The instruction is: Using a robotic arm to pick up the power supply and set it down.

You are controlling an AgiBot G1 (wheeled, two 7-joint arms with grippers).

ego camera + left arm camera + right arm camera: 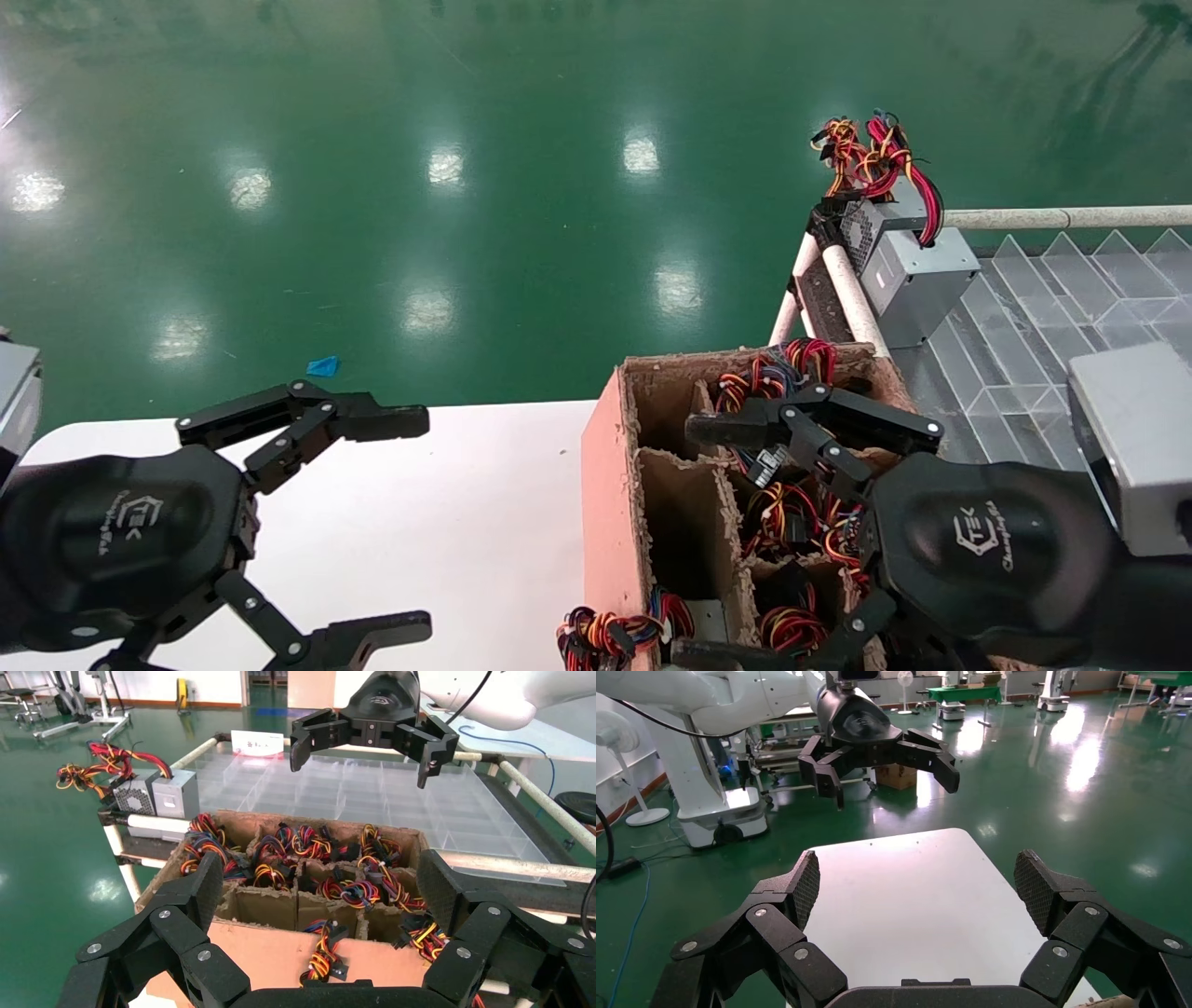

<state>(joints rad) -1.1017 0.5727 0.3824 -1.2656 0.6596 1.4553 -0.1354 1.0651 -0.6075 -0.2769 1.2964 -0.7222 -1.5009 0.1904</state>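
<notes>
A brown cardboard carton (607, 485) with dividers stands right of the white table (466, 503). Red, yellow and black cable bundles (792, 513) fill some of its compartments (330, 881). A power supply's grey body is in plain view on the corner of the rack behind the carton, with its own cable bundle. My right gripper (722, 540) hovers open above the carton, holding nothing; its wrist view looks across the table (905, 903). Over the table's near part my left gripper (410, 524) stands open and empty, facing the carton (267, 952).
A grey box with a perforated vent face (917, 270) and an orange-red bundle rests on the corner of a pipe-framed rack (1052, 218). Clear plastic divider trays (1034, 317) cover the rack behind the carton. One bundle (610, 638) hangs over the carton's near corner. Green floor lies beyond.
</notes>
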